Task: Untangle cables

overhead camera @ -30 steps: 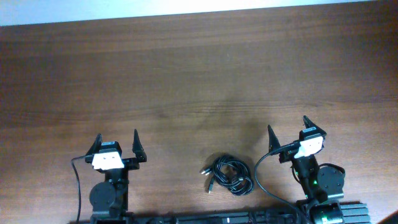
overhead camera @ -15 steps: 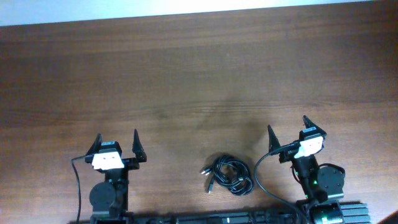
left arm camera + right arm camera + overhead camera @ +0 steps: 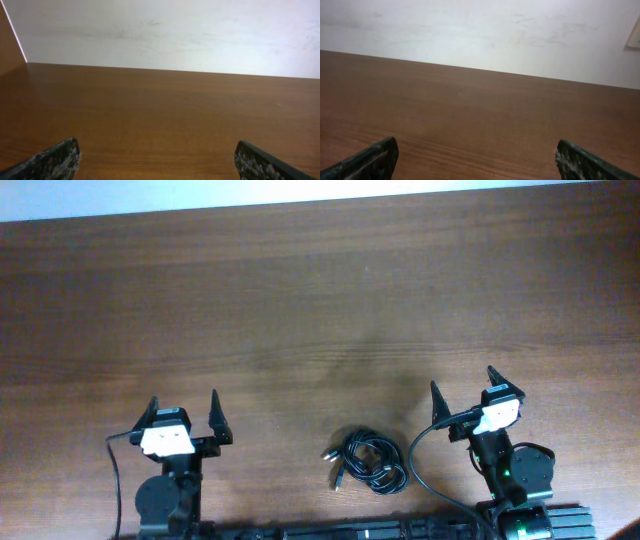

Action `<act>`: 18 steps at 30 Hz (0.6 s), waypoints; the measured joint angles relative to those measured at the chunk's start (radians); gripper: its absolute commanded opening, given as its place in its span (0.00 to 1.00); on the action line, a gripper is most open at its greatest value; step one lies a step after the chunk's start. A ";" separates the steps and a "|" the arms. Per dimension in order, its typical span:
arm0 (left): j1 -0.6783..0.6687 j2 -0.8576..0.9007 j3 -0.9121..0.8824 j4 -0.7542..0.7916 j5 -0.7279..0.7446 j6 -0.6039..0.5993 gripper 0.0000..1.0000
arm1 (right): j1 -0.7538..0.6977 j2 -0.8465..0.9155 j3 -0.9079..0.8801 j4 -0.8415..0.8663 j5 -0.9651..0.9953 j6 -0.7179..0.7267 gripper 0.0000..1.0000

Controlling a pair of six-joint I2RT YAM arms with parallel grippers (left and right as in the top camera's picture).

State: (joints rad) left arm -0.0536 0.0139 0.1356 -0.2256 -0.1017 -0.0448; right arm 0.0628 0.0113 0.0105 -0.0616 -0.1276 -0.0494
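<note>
— Where are the cables (image 3: pixel 371 462)?
— On the desk (image 3: pixel 320 310), close to its near edge, a little right of centre.
— How do they look?
— Thin black cords, tangled into one small looped bundle, plug ends poking out leftward.

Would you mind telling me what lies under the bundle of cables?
Only the brown table shows beneath the cables, visible through their loops; anything under the knotted strands is covered.

— What do we have underneath?
— We see a brown wooden table (image 3: pixel 300 300), grain running across.
— And lying on it?
— We find the cables (image 3: pixel 372 463), a black coiled bundle near the front edge, plug ends (image 3: pixel 327 452) poking out leftward.
</note>
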 measured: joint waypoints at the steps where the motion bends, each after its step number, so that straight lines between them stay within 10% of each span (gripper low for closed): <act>1: 0.000 0.000 0.009 -0.013 0.000 0.000 0.99 | 0.000 0.000 0.000 0.000 0.000 0.000 0.99; 18: 0.000 0.000 0.106 -0.128 0.000 0.026 0.99 | 0.000 0.000 0.000 0.000 0.000 0.001 0.99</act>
State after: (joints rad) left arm -0.0536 0.0139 0.2417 -0.3534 -0.1017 -0.0189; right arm 0.0628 0.0113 0.0105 -0.0616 -0.1276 -0.0486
